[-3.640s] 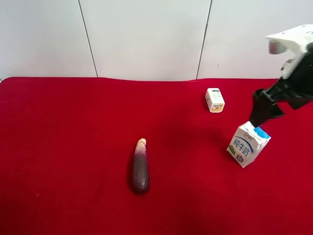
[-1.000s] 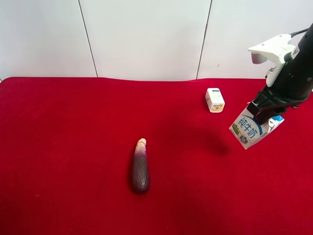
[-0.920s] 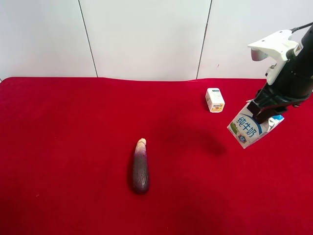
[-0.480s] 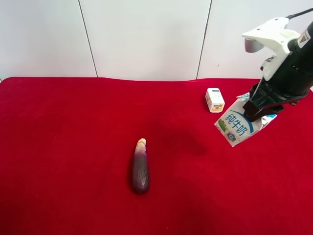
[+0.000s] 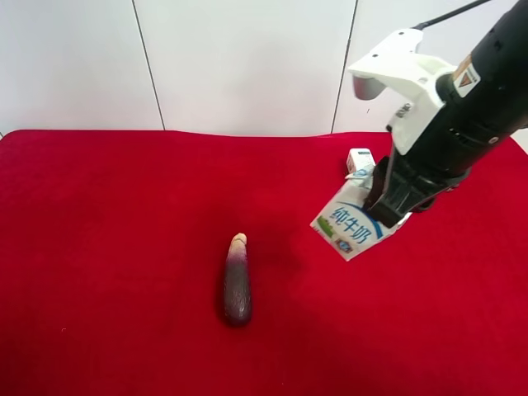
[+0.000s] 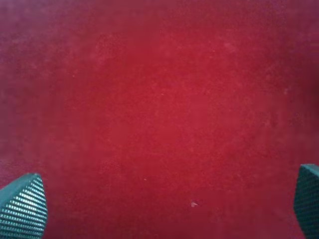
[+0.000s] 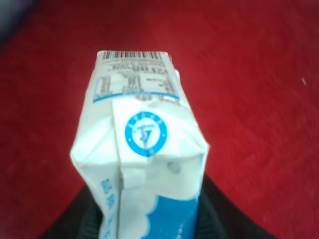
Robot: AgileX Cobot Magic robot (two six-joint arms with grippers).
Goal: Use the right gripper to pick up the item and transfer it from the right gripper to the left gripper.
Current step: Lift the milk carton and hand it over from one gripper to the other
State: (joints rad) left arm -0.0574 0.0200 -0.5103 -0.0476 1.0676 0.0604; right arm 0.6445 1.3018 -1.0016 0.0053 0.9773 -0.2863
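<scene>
A white and blue milk carton [image 5: 355,224] hangs tilted in the air above the red cloth, held at its top by my right gripper [image 5: 388,208], the arm at the exterior high view's right. In the right wrist view the carton [image 7: 142,149] fills the middle, its gabled top between the dark jaws, which are shut on it. My left gripper [image 6: 159,204] is open and empty over bare red cloth; only its two fingertips [image 6: 22,206] show. The left arm is out of the exterior high view.
A dark purple eggplant [image 5: 237,283] lies on the red cloth [image 5: 124,247] left of the carton. A small white box [image 5: 360,160] stands at the back, partly hidden behind the right arm. A white wall runs behind the table.
My right gripper has lifted the carton off the cloth and carried it left and toward the middle of the table, tilting it. The eggplant and small box have not moved.
</scene>
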